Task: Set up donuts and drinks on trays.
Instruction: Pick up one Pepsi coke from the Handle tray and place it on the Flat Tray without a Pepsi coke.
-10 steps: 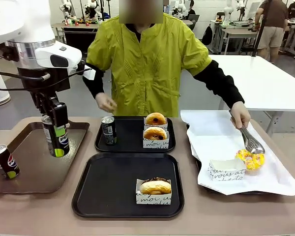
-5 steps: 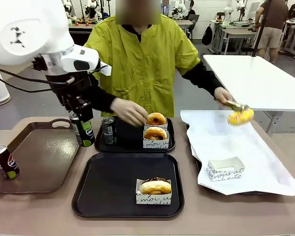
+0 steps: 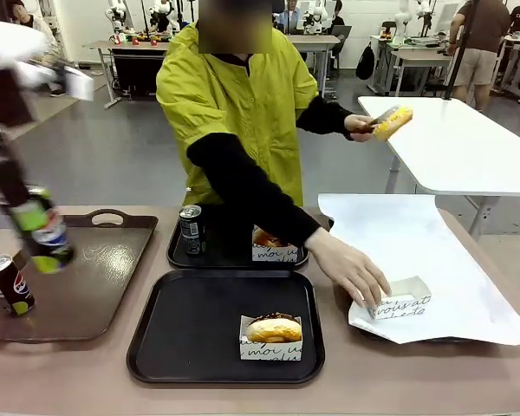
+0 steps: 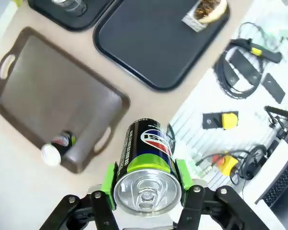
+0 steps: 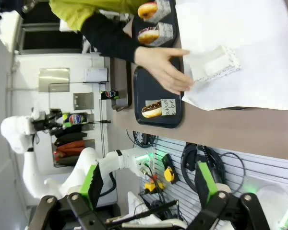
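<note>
My left gripper [image 3: 40, 251] is shut on a dark soda can [image 3: 45, 232], tilted and blurred in the air over the left end of the brown tray [image 3: 113, 260]. The left wrist view has the can [image 4: 146, 148] between my green pads [image 4: 110, 177]. The near black tray [image 3: 191, 329] carries one chocolate donut [image 3: 274, 328] in its box. On the far black tray [image 3: 178, 257] stand a can [image 3: 191, 230] and boxed donuts [image 3: 273, 250], partly behind the person's arm. My right gripper [image 5: 149, 191] hangs open and empty, high over the table.
Another can [image 3: 7, 283] stands on the brown tray's left side. The person's hand [image 3: 351, 269] rests on an empty white box [image 3: 403, 297] on the paper-lined tray [image 3: 416, 243]. Their other hand holds tongs with a yellow donut [image 3: 392, 121] up high at the right.
My left arm swung left with the can, from beside the far tray to over the brown tray. The person's hand went from the far tray to the empty box; the tongs lifted the yellow donut higher.
</note>
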